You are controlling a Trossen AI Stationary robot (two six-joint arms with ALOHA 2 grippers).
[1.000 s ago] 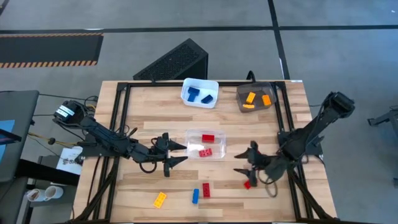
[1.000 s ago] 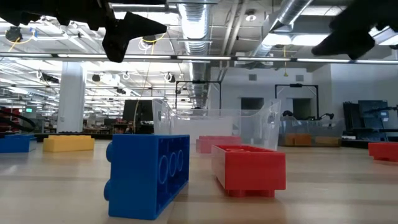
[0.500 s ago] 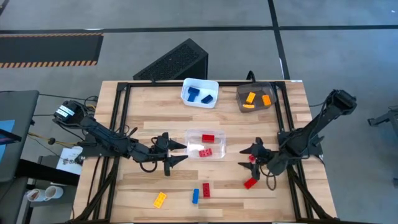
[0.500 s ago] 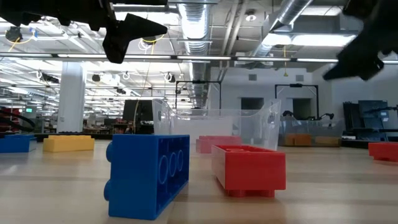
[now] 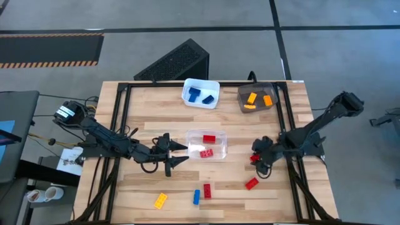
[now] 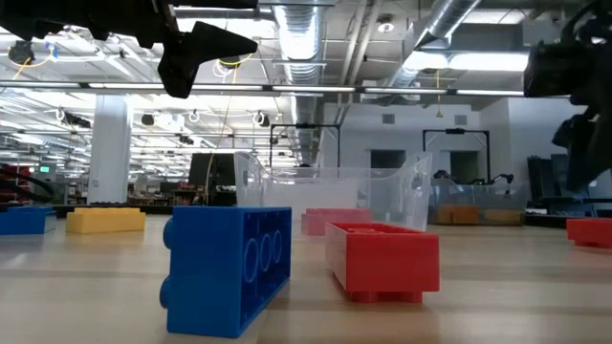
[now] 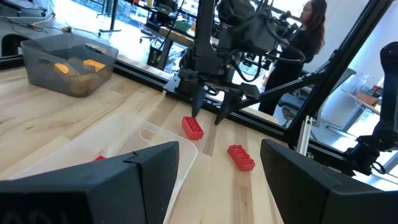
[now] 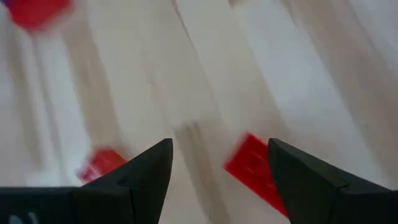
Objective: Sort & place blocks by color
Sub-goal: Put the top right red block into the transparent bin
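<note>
Right of the clear bin (image 5: 207, 145), the right hand (image 5: 257, 160) stands open and empty over a red brick (image 5: 253, 159) on the desk (image 5: 144, 115); another red brick (image 5: 251, 184) lies nearby. Left hand (image 5: 177, 154) waits open, empty, beside the bin.

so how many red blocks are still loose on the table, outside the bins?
3: one under the right pincer at, one just in front of it, one beside the blue block. Others may be hidden.
</note>
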